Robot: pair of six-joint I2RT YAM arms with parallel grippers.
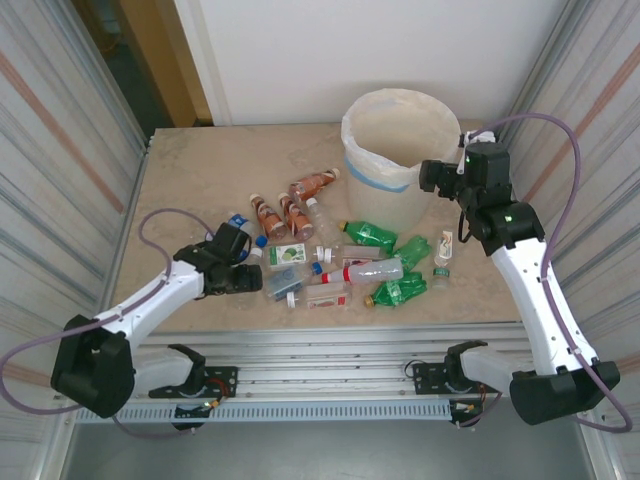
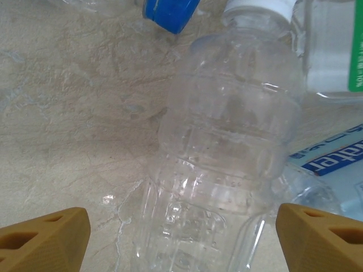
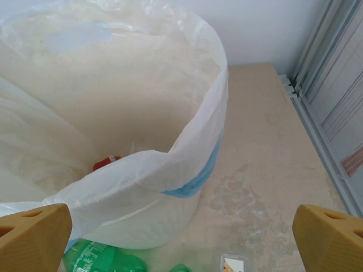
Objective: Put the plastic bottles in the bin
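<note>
The bin point(image 1: 398, 150), cream-white with a liner bag and a blue band, stands at the back right. Plastic bottles lie in a heap in front of it: brown ones point(image 1: 310, 186), green ones point(image 1: 372, 235), clear ones point(image 1: 365, 270). My left gripper point(image 1: 255, 280) is low at the heap's left end, open. In the left wrist view a clear white-capped bottle point(image 2: 227, 141) lies between the fingers point(image 2: 45, 238), which stand apart from it. My right gripper point(image 1: 432, 176) hangs open and holds nothing, at the bin's right rim point(image 3: 187, 141). A red-capped item point(image 3: 106, 163) lies inside the bin.
A small labelled bottle point(image 1: 445, 250) lies right of the green bottles. A blue-capped bottle point(image 2: 170, 11) and labelled ones crowd the clear bottle's far end. Striped curtains close both sides. The table's near edge point(image 1: 330, 335) meets the arm rail.
</note>
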